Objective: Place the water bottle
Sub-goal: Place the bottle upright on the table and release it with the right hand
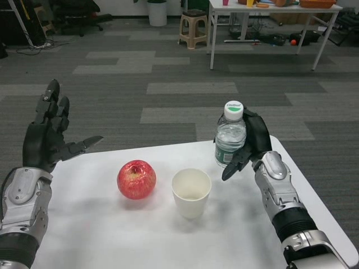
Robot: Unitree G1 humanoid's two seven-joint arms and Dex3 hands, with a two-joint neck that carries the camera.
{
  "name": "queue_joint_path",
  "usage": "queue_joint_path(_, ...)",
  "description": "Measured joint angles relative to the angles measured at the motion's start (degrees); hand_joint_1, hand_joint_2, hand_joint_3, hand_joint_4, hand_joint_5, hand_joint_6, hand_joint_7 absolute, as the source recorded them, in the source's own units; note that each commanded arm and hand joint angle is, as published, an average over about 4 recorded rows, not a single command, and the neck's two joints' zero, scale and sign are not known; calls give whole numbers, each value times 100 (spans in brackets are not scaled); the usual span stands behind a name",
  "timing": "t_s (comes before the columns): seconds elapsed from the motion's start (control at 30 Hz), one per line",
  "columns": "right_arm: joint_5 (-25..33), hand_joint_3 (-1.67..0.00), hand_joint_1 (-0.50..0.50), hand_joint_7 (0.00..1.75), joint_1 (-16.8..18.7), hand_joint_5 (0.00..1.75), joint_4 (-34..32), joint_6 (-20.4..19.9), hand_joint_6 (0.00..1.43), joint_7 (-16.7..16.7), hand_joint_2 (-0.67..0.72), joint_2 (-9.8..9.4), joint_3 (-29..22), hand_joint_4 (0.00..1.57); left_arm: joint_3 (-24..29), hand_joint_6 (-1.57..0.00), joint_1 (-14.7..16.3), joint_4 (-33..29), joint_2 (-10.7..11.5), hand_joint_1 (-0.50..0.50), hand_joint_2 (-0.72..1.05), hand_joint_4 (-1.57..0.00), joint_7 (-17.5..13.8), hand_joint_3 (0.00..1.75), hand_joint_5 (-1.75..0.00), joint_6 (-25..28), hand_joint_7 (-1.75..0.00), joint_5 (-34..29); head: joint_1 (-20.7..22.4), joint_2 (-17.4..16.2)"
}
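The table [112, 235] lies before me; my left hand [47, 134] hangs spread at nine o'clock, holding nothing; my right hand [252, 147] wraps the upright bottle [230, 140] at two o'clock; cup [191, 192] at centre; apple [136, 179] just beside it, at nine o'clock of it

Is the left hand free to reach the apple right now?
Probably yes: the left hand is open and holds nothing, and bare table lies between it and the apple.
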Motion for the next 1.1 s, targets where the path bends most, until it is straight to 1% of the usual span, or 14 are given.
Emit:
queue_joint_path(0.1,-1,-16,42,168,168,165,118,-186,105,24,53,-7,-147,140,14,-3,1,-6,-4,-50,52,0,0,9,0,-11,0,0,-79,-56)
queue_joint_path(0.17,-1,-16,42,168,235,165,256,-332,105,51,53,-9,-258,140,39,-3,1,-8,-4,-50,52,0,1,9,0,-14,0,0,-137,-103)
queue_joint_path(0.3,-1,-16,42,168,308,165,588,-550,103,157,53,-15,-343,140,79,-3,1,-10,-3,-50,58,0,1,9,0,-19,0,0,-178,-154)
queue_joint_path(0.37,-1,-16,42,168,333,165,727,-621,103,198,53,-17,-344,140,87,-3,1,-10,-3,-50,56,0,1,9,0,-22,0,0,-181,-177)
queue_joint_path(0.47,-23,-14,42,168,344,165,977,-848,103,238,53,-23,-356,140,93,-3,1,-13,-3,-50,52,0,1,9,0,-29,0,-1,-198,-216)
queue_joint_path(0.5,-63,-12,42,168,343,165,1058,-947,103,247,53,-28,-366,140,95,-3,1,-14,-3,-50,52,0,1,9,0,-30,0,-1,-208,-225)
queue_joint_path(0.6,-254,-14,42,168,329,165,1186,-1166,103,273,53,-51,-401,140,95,-3,1,-16,-4,-50,58,0,1,9,0,-31,0,-2,-243,-260)
queue_joint_path(0.73,-595,-16,42,168,315,165,1229,-1305,103,285,53,-59,-465,140,95,-3,1,-18,-4,-50,54,0,1,9,0,-31,0,-2,-263,-292)
queue_joint_path(0.87,-975,-16,42,168,344,165,1137,-1352,100,284,53,-53,-545,140,95,-3,1,-22,-4,-50,54,0,1,7,0,-32,0,-2,-299,-370)
queue_joint_path(0.93,-1182,-16,42,168,417,165,966,-1308,100,284,53,-40,-588,140,94,-3,1,-27,-4,-50,58,0,1,4,0,-34,0,-2,-324,-413)
queue_joint_path(1.07,-1564,-16,42,168,617,165,416,-925,101,284,53,18,-681,140,94,-3,1,-31,-4,-50,52,0,2,9,0,-39,0,-3,-394,-517)
queue_joint_path(1.1,-1593,-16,42,168,650,165,330,-852,101,284,53,26,-688,140,94,-3,1,-31,-4,-50,54,0,2,7,0,-40,0,-3,-408,-547)
